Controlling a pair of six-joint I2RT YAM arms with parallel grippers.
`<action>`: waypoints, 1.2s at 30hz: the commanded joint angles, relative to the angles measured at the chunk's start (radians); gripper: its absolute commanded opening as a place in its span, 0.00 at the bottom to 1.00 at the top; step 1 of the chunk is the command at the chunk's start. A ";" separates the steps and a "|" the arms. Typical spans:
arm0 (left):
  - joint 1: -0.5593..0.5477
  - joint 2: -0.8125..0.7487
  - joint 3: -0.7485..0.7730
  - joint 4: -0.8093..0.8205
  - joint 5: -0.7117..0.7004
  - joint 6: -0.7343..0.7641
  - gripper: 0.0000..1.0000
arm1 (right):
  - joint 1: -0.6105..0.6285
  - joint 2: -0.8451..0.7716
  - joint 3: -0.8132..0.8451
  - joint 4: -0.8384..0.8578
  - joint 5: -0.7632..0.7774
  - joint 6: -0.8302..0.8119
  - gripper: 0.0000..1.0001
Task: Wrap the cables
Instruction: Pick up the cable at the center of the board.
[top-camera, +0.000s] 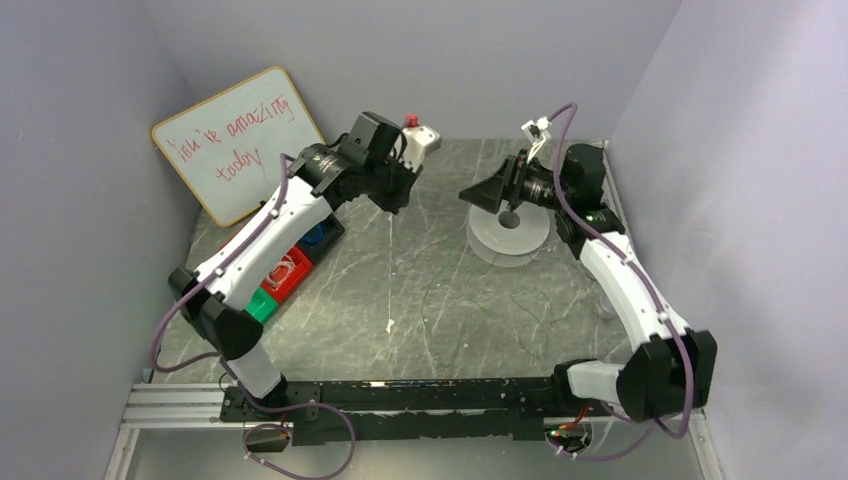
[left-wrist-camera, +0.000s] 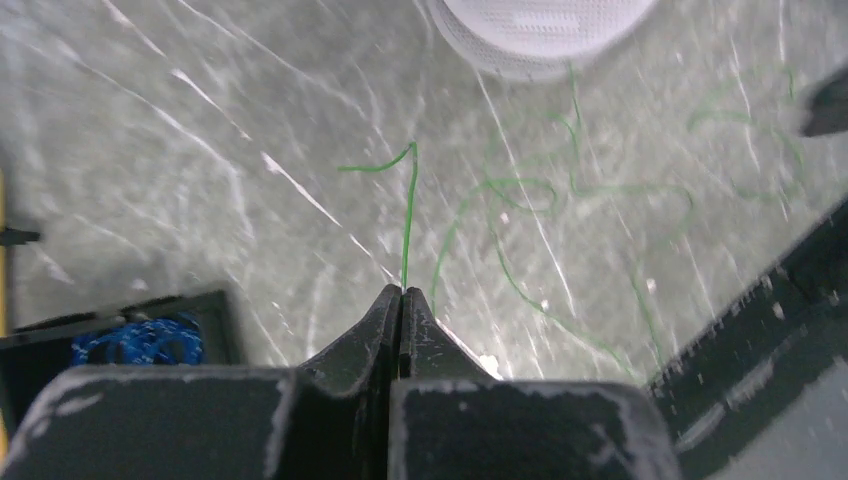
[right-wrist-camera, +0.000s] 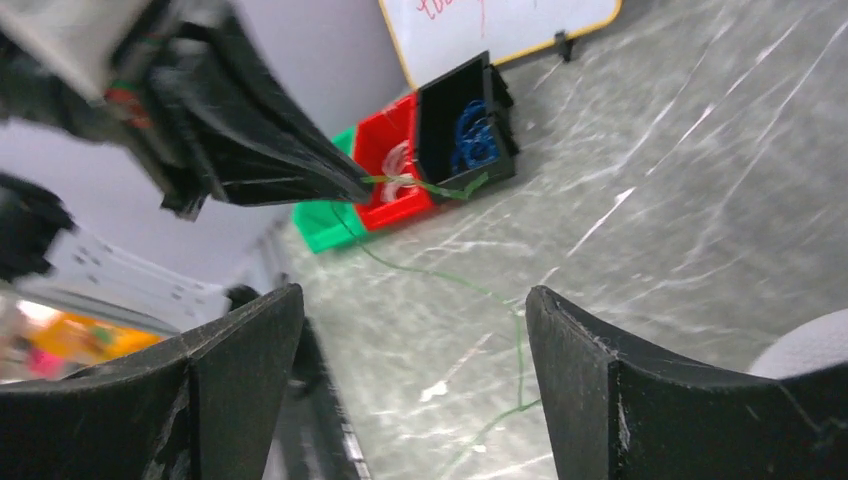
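One cable (left-wrist-camera: 409, 215) is pinched in the left gripper (left-wrist-camera: 402, 293) at lower centre — the right gripper (right-wrist-camera: 415, 295) stands with fingers wide apart.

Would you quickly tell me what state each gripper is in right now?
Left gripper: closed, pinching the thin green cable.
Right gripper: open, holding nothing.
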 joint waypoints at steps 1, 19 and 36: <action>-0.008 -0.112 -0.051 0.248 -0.181 -0.045 0.03 | -0.020 0.099 0.032 0.211 -0.063 0.473 0.83; -0.230 -0.065 -0.191 0.501 -0.608 0.136 0.03 | 0.073 0.332 -0.010 0.638 -0.040 0.981 0.69; -0.284 -0.055 -0.207 0.476 -0.586 0.150 0.03 | 0.066 0.387 0.000 0.702 -0.049 1.031 0.47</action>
